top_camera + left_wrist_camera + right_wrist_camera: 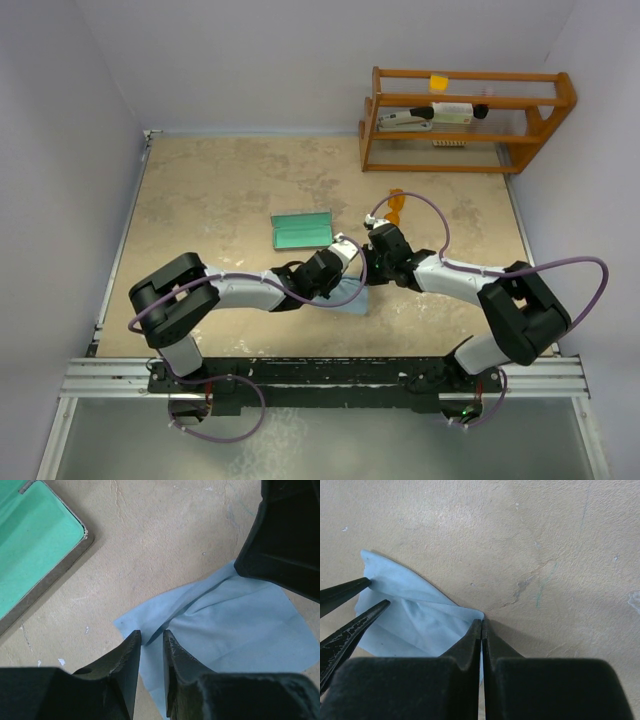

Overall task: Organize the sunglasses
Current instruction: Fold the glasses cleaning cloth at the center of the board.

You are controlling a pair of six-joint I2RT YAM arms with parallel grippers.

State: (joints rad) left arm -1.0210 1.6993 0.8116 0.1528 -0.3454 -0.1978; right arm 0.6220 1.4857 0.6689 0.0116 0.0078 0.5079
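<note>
A table (220,190) with a beige, stone-patterned top, veined with faint cracks, is enclosed by pale lavender walls (250,60) on the left, far and right sides. A wooden rack (500,76) of open rails is set at the far right corner, against the back wall. An aluminium rail (100,378) is fixed along the near edge. The scene is lit evenly, and only soft shadows are cast.
</note>
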